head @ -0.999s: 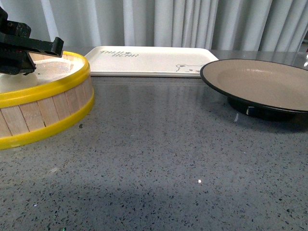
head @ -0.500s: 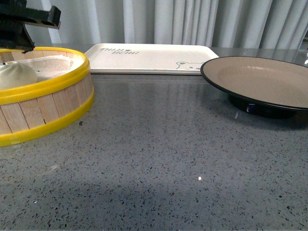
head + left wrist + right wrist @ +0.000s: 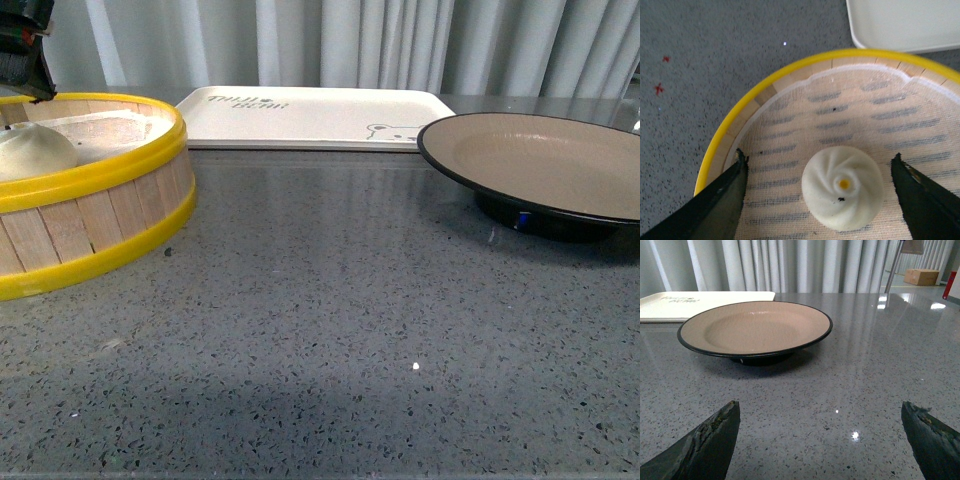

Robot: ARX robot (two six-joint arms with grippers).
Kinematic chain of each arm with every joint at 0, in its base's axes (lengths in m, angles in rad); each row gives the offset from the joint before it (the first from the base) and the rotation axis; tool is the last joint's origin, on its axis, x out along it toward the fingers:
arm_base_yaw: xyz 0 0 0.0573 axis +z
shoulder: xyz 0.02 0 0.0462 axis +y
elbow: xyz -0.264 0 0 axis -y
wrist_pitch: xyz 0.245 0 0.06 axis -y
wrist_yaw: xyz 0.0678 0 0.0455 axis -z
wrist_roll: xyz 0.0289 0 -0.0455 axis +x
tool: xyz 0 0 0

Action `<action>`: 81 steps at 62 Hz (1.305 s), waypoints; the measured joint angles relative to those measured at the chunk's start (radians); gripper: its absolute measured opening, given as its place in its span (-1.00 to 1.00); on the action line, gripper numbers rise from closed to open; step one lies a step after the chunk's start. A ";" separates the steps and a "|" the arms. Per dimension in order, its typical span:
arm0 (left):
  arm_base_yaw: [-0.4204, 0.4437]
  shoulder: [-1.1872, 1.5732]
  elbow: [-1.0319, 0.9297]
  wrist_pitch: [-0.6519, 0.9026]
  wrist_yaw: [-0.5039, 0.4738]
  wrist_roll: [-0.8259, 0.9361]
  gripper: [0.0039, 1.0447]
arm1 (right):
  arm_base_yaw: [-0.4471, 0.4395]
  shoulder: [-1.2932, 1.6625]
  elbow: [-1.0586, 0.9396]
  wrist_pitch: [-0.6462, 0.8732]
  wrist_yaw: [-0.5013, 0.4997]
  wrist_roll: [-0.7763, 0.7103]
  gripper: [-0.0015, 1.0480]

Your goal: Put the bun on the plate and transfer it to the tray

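Note:
The white pleated bun (image 3: 842, 187) sits on the mesh liner inside the yellow-rimmed steamer basket (image 3: 790, 75); its top shows over the rim at the far left (image 3: 30, 150). My left gripper (image 3: 819, 155) hovers above it, open, with one finger on each side of the bun and not touching it. The black-rimmed tan plate (image 3: 530, 165) stands bare at the right. My right gripper (image 3: 819, 403) is open over bare table, a short way in front of the plate (image 3: 755, 327). The cream tray (image 3: 310, 115) lies at the back with nothing on it.
The steamer basket (image 3: 100, 215) fills the left of the table. Only a bit of my left arm (image 3: 22, 55) shows in the top left corner. Grey curtains hang behind the table. Speckled grey tabletop (image 3: 330, 320) lies between basket and plate.
My left gripper has risen from low over the basket to the top left corner of the front view. The bun still shows in the basket.

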 joint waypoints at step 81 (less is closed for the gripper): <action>-0.010 0.071 0.050 -0.113 0.089 -0.055 -0.37 | 0.000 0.000 0.000 0.000 0.000 0.000 0.84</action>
